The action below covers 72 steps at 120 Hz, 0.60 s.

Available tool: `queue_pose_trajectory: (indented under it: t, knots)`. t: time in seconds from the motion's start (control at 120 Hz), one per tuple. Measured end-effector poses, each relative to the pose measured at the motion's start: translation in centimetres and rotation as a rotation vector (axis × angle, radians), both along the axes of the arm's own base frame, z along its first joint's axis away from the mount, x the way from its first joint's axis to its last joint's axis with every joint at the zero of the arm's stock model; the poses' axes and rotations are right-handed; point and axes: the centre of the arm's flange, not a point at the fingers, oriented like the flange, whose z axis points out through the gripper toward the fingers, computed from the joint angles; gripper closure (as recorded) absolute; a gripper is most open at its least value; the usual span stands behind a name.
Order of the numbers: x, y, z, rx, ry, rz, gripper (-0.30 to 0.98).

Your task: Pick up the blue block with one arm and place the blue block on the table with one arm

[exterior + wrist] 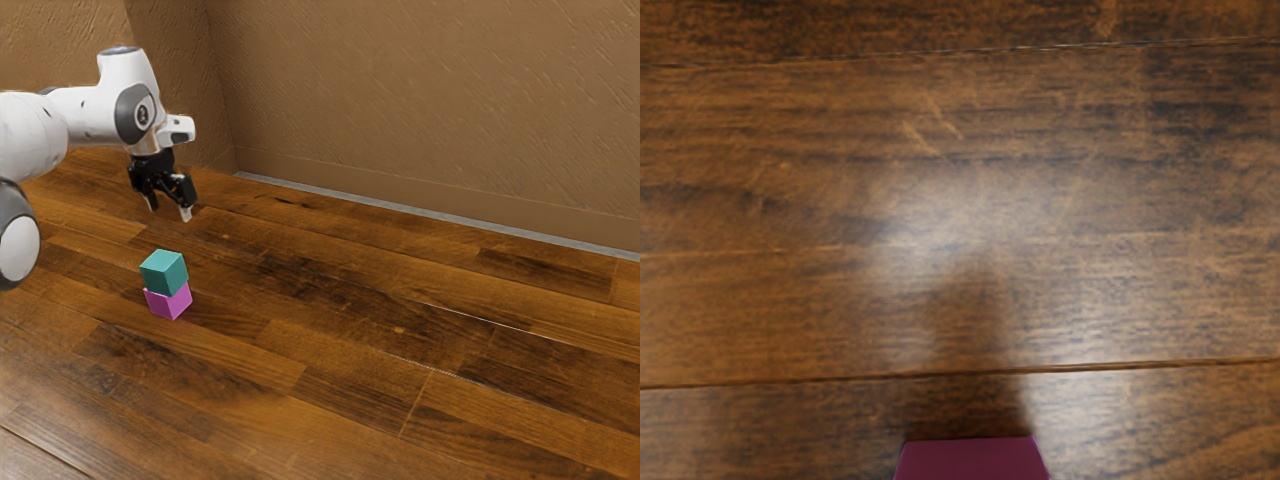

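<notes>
Pink block (172, 304) supports blue block (163, 272); both below the claw (169, 211).

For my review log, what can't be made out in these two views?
- Exterior view: most of the magenta cube's top, covered by the teal cube.
- Exterior view: both cubes' far sides, hidden by the cubes themselves.
- Exterior view: the white robot arm's base, cut off by the left edge.
- Wrist view: most of the dark magenta shape, cut off by the lower edge.

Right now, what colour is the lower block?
Magenta; the lower block shows best in the exterior view.
</notes>
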Motion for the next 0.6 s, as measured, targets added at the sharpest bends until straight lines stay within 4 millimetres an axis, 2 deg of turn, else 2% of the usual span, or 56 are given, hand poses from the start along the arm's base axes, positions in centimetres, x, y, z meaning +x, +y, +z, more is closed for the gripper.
queue_pose_trajectory:
  t: [0.092,0.2,0.292,0.433,0.6]
  knots:
    - [-0.3,-0.3,-1.5,-0.042,0.008,-0.006,0.02]
    - [-1.8,-0.1,-3.3,-0.075,0.020,-0.001,0.02]
    - [-2.2,-0.1,-3.8,-0.080,0.014,-0.011,0.02]
    - [-4.6,-0.3,-4.6,-0.095,0.013,-0.016,0.02]
    - [-5.6,-0.7,-5.6,-0.095,0.012,-0.031,0.02]
